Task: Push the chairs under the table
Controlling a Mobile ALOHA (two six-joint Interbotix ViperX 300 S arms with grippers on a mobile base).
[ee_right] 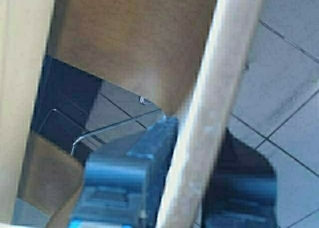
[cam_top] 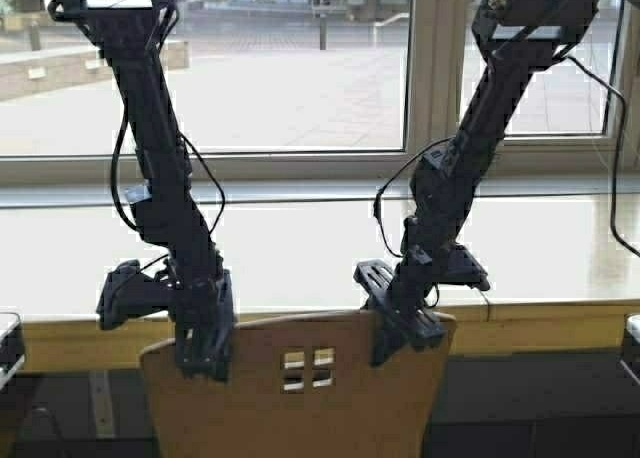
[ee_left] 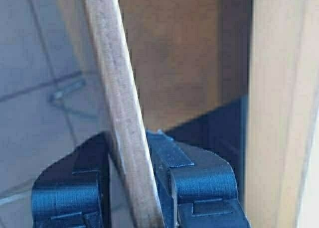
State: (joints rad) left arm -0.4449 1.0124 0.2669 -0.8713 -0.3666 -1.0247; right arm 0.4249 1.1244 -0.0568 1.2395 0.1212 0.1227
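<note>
I can read no brand, label or writing in any view. From the high view I have the left claw (cam_top: 205, 363) and right claw (cam_top: 400, 340) both down on the top edge of one chair (cam_top: 300, 398), whose backrest stands just in front of the table (cam_top: 320, 248) edge. Only the wrist views show each claw pinching the backrest edge between its fingers (ee_left: 199, 183), plus the tiled floor (ee_right: 284, 88) and what I take to be a thin metal chair leg (ee_right: 99, 131).
</note>
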